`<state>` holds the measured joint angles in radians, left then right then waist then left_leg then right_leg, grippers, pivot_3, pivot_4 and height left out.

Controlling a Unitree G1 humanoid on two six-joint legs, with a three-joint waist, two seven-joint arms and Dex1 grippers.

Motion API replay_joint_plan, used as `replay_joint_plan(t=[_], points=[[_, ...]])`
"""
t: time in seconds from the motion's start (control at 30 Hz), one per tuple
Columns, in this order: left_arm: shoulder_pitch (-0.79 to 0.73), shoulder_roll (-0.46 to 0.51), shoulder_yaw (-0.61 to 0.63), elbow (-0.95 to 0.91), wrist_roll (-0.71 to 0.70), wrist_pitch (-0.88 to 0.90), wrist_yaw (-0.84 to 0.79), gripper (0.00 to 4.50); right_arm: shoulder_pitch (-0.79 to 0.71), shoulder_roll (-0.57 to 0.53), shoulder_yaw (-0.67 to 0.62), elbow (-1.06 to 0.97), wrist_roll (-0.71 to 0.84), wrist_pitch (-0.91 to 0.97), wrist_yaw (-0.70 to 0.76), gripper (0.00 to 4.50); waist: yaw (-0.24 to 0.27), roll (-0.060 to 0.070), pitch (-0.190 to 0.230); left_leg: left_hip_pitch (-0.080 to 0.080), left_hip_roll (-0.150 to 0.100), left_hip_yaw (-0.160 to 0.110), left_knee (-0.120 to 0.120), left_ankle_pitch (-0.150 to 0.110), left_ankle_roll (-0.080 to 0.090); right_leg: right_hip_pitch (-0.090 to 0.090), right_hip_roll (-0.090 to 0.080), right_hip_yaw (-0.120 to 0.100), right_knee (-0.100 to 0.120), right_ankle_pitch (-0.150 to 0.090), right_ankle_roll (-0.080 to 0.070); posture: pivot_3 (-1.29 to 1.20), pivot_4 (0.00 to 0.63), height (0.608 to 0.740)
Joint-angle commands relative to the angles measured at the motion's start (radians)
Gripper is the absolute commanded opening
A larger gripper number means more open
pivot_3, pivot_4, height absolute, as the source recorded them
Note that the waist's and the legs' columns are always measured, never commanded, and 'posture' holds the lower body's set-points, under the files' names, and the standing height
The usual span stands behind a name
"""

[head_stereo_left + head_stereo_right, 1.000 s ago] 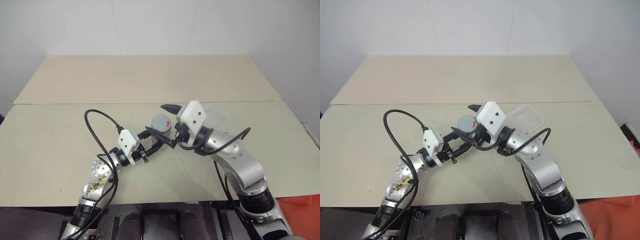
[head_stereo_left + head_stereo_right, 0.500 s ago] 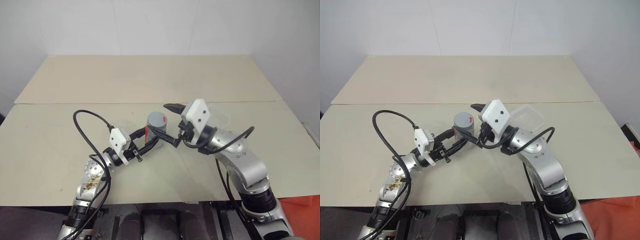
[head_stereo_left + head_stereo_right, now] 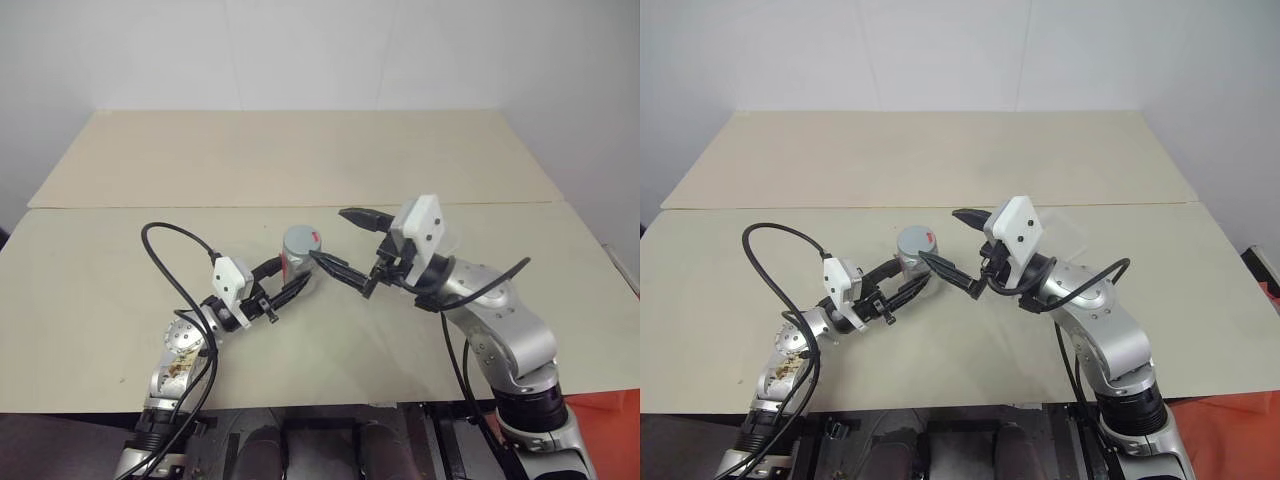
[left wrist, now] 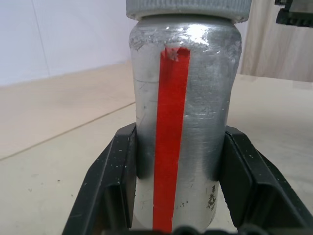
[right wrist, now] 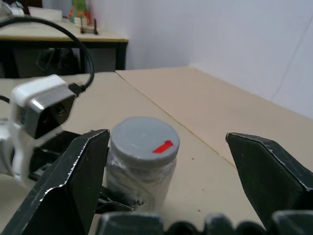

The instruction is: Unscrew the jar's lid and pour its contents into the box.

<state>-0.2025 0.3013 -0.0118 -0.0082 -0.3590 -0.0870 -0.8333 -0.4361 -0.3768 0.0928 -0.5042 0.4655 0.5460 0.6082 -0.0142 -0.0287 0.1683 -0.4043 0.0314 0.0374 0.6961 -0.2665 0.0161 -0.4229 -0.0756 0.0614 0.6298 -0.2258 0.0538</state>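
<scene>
Two left fingers (image 4: 117, 191) pinch the jar (image 3: 297, 262), upright near the middle of the worktop (image 3: 120, 270), lid (image 5: 143, 138) on. The right fingers (image 5: 266, 171) spread wide beside it; a crooked grab could tip it.

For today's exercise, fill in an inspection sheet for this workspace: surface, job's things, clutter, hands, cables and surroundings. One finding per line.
Surface: two pale tabletops butted together, with a seam between them.
Job's things: silver jar upright, grey lid still on; clear box behind the right arm; contents not visible.
Clutter: nothing seen.
Hands: left hand shut on the jar's body; right hand open beside the lid, not touching it.
Cables: black cable looping off the left wrist; another at the right forearm.
Surroundings: white walls; another table in the right wrist view.
</scene>
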Motion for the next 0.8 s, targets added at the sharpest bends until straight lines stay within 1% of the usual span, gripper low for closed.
replay_joint_plan(t=[0.03,0.07,0.13,0.23,0.33,0.47,0.6,0.8], points=[[-0.019,-0.020,0.008,-0.034,-0.029,-0.030,0.001,2.02,-0.011,0.021,-0.059,-0.038,0.129,0.047,0.010,4.44,0.000,0.000,0.000,0.000,0.000,0.000,0.000,0.000,0.000,0.000,0.000,0.000,0.000,0.000,0.000,0.00,0.150,0.740],[-0.019,-0.025,0.008,-0.044,-0.033,-0.029,0.001,2.02,-0.006,0.029,-0.070,-0.029,0.163,0.058,0.016,4.44,0.000,0.000,0.000,0.000,0.000,0.000,0.000,0.000,0.000,0.000,0.000,0.000,0.000,0.000,0.000,0.00,0.150,0.740],[-0.018,-0.033,0.004,-0.066,-0.042,-0.021,-0.001,2.02,-0.001,0.027,-0.068,-0.014,0.180,0.061,0.027,4.44,0.000,0.000,0.000,0.000,0.000,-0.001,0.000,0.000,0.000,0.000,0.000,0.000,0.000,0.000,0.000,0.00,0.150,0.740],[-0.018,-0.034,-0.007,-0.087,-0.044,-0.010,-0.007,2.02,-0.003,0.027,-0.044,0.011,0.160,0.047,0.030,4.44,0.000,0.000,0.000,0.000,0.000,-0.001,0.000,0.000,0.000,0.000,0.000,0.000,0.000,0.000,0.000,0.00,0.150,0.740],[-0.017,-0.033,-0.017,-0.100,-0.043,-0.007,-0.008,2.02,-0.018,0.050,-0.028,0.051,0.133,0.047,0.000,4.44,-0.001,0.000,0.000,0.000,0.000,-0.001,0.000,0.000,0.000,0.000,0.000,0.000,0.000,0.000,0.000,0.00,0.150,0.740],[-0.020,-0.031,-0.023,-0.105,-0.042,-0.004,-0.009,2.02,-0.031,0.061,-0.017,0.071,0.129,0.047,-0.005,4.44,-0.001,0.000,0.000,0.000,0.000,-0.001,0.000,0.000,0.000,0.000,0.000,0.000,0.000,0.000,0.000,0.00,0.150,0.740],[-0.024,-0.027,-0.032,-0.097,-0.028,-0.001,-0.005,2.02,-0.036,0.060,-0.001,0.060,0.135,0.025,0.028,4.44,-0.001,0.000,0.000,0.000,0.000,-0.001,0.000,0.000,0.000,0.000,0.000,0.000,0.000,0.000,0.000,0.00,0.150,0.740],[-0.033,-0.027,-0.057,-0.083,-0.014,0.009,-0.008,2.02,-0.044,0.059,0.047,0.061,0.086,-0.019,0.051,4.44,-0.001,0.000,0.000,0.000,0.000,-0.001,0.000,0.000,0.000,0.000,0.000,0.000,0.000,0.000,0.000,0.00,0.150,0.740]])
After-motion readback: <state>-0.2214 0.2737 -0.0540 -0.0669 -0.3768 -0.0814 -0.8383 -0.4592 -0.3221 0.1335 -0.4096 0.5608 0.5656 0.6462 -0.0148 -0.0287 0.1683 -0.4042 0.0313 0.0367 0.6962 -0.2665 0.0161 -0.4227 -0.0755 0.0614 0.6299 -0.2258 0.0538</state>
